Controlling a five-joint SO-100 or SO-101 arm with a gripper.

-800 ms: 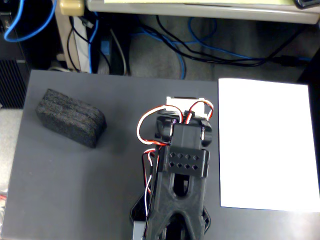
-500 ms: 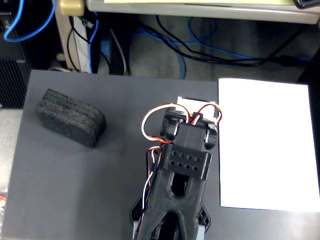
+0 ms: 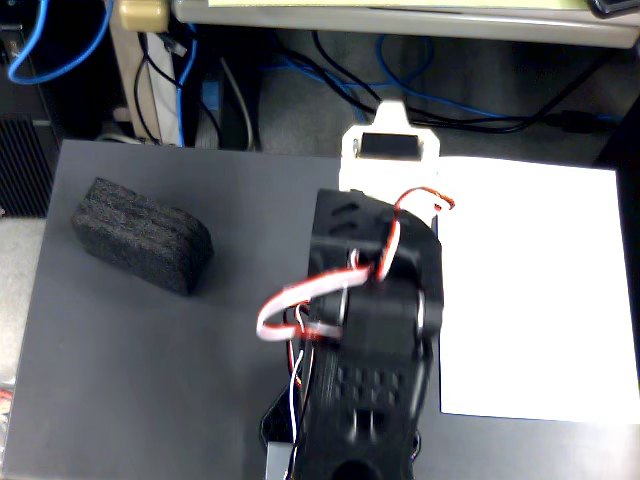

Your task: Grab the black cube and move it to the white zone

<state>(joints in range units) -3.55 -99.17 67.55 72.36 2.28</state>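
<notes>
Black cube point(image 3: 141, 235): lay on the dark grey mat point(image 3: 150, 380), upper left in the fixed view, untouched, well apart from the arm.
White zone point(image 3: 540, 290): flat sheet at right, bare, its left edge right beside the arm.
Arm point(image 3: 375, 330): stood between cube and sheet.
Tool: mostly out of sight; open or closed could not be told.

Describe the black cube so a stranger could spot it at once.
Start from the dark grey mat that covers most of the table. In the fixed view, the black cube lies near its upper left corner, left of the arm. Its rough, porous foam and rounded corners set it apart from the arm's glossy black plastic.
</notes>
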